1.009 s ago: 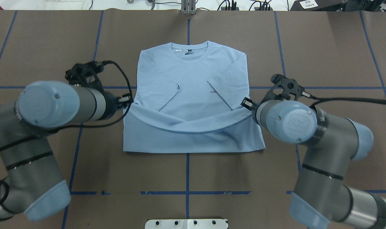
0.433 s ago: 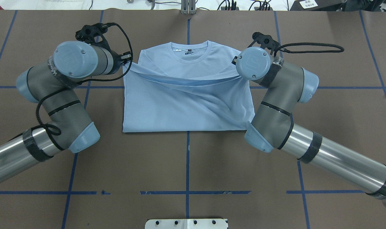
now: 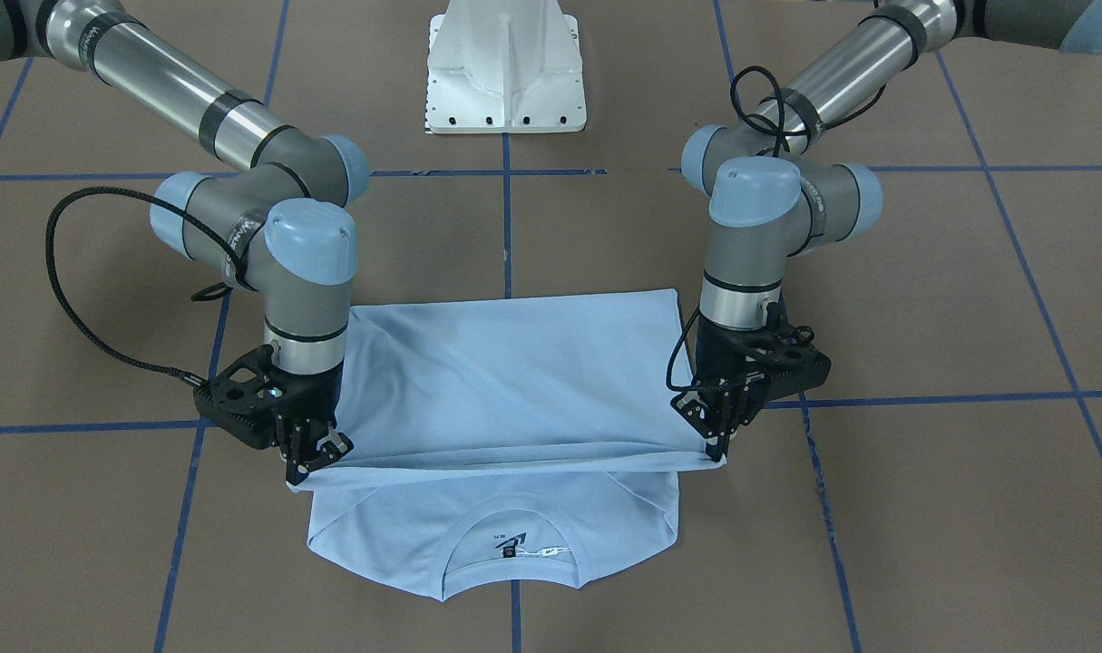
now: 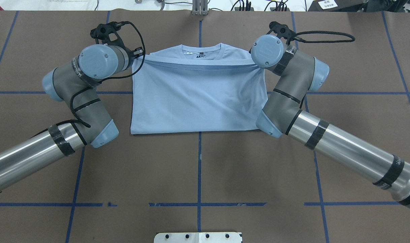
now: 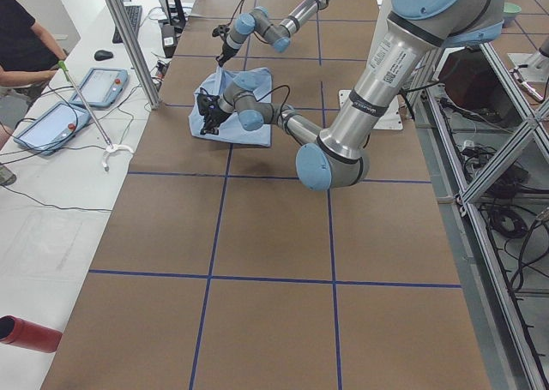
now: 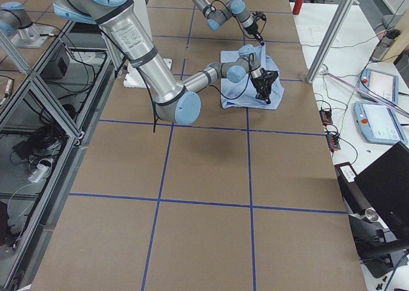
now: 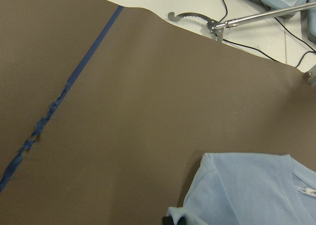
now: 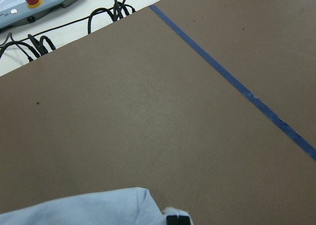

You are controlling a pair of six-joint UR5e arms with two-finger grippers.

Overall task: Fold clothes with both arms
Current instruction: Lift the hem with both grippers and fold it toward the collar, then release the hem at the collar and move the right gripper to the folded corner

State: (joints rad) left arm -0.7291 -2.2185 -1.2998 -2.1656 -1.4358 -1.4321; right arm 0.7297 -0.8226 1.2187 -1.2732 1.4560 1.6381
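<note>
Since a moment ago, both hands have carried the bottom edge of the light blue short-sleeved T-shirt (image 4: 198, 101) further up, from about the chest to just under the neck hole. The shirt lies flat on the far half of the brown desk (image 4: 140, 168) with blue tape lines. It is folded in two, with the fold on the side near the robot. Its ribbed round collar (image 3: 514, 506) and a strip of the shoulders peek out past the carried edge. We see that edge pulled tight in a line between the two hands, with a thin shadow under it.

The black two-finger left hand (image 3: 717, 446) is pinched tight on one corner of the edge. The black two-finger right hand (image 3: 309, 464) is pinched tight on the other corner. Both point down.

The grey metal left arm (image 4: 83, 108) with light blue caps and the grey metal right arm (image 4: 285, 98) reach in from the two sides of the shirt. A white metal base plate (image 3: 505, 82) sits on the desk at the robot's side, well apart from the shirt.
</note>
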